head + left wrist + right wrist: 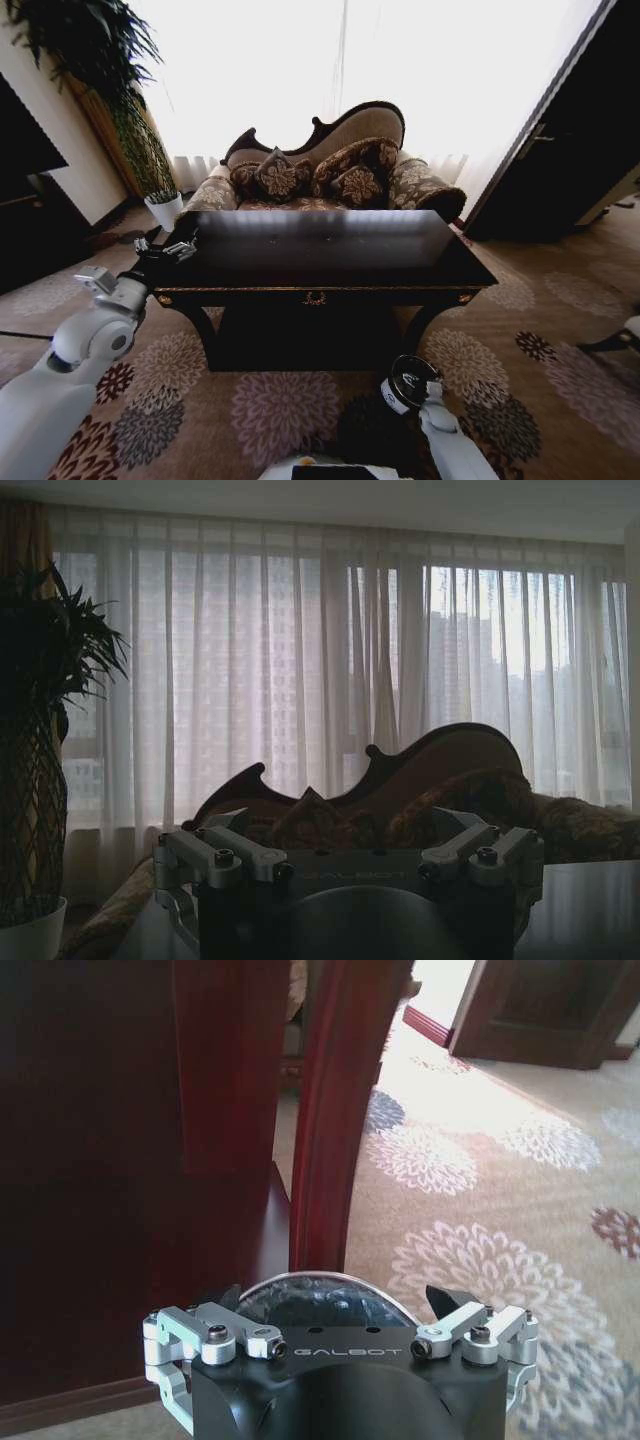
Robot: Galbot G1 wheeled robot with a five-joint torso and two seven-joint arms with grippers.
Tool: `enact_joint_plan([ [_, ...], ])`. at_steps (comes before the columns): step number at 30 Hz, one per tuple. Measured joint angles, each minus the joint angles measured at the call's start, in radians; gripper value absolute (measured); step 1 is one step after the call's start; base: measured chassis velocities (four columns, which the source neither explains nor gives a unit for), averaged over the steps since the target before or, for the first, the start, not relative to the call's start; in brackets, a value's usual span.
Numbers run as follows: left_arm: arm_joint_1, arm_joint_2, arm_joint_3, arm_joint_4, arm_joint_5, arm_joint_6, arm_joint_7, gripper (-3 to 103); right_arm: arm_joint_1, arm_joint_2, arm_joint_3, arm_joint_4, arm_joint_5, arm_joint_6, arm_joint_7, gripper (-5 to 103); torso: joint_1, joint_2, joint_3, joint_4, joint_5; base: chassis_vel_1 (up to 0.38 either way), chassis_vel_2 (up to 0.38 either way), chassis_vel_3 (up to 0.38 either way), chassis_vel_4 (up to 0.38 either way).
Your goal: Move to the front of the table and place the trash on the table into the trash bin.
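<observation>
The dark glossy table (320, 250) stands straight ahead, its top bare where I can see it; the trash is out of view. My left gripper (168, 245) hovers at the table's near left corner, and in the left wrist view it (345, 825) is open with nothing between its fingers. Low at the front right, my right gripper (425, 392) is shut on the small black trash bin (405, 380), which is tilted and has a white label. In the right wrist view the bin's shiny rim (320, 1295) lies between the fingers, close to a carved table leg (335, 1110).
A patterned sofa (320, 160) with cushions stands behind the table under bright curtained windows. A white plant pot (165, 208) sits at the back left beside dark furniture (25, 190). A dark door (560, 150) is at the right. Floral carpet (530, 350) surrounds the table.
</observation>
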Motion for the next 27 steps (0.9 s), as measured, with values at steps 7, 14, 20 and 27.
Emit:
enact_joint_plan([
  [7, 0.0, 0.0, 0.0, 0.0, 0.0, 0.0, 0.0, 100, -0.273, 0.027, 0.11, 0.403, 0.077, -0.006, -0.012, 100, 0.0, 0.0, 0.0, 0.0003, 0.0002, 0.0, 0.0, 0.0, 0.0],
  [14, 0.0, 0.0, 0.0, 0.0, 0.0, 0.0, 0.0, 100, -0.526, 0.066, 0.158, 0.757, 0.148, -0.016, -0.045, 100, 0.0, 0.0, 0.0, 0.0001, -0.0003, 0.0, 0.0, 0.0, 0.0],
  [20, 0.0, 0.0, 0.0, 0.0, 0.0, 0.0, 0.0, 100, -0.637, 0.1, 0.167, 0.988, 0.153, -0.011, -0.017, 100, 0.0, 0.0, 0.0, 0.0002, -0.0002, 0.0, 0.0, 0.0, 0.0],
  [27, 0.0, 0.0, 0.0, 0.0, 0.0, 0.0, 0.0, 100, -0.659, 0.084, 0.231, 1.211, 0.167, -0.054, 0.042, 100, 0.0, 0.0, 0.0, 0.0002, -0.0002, 0.0, 0.0, 0.0, 0.0],
])
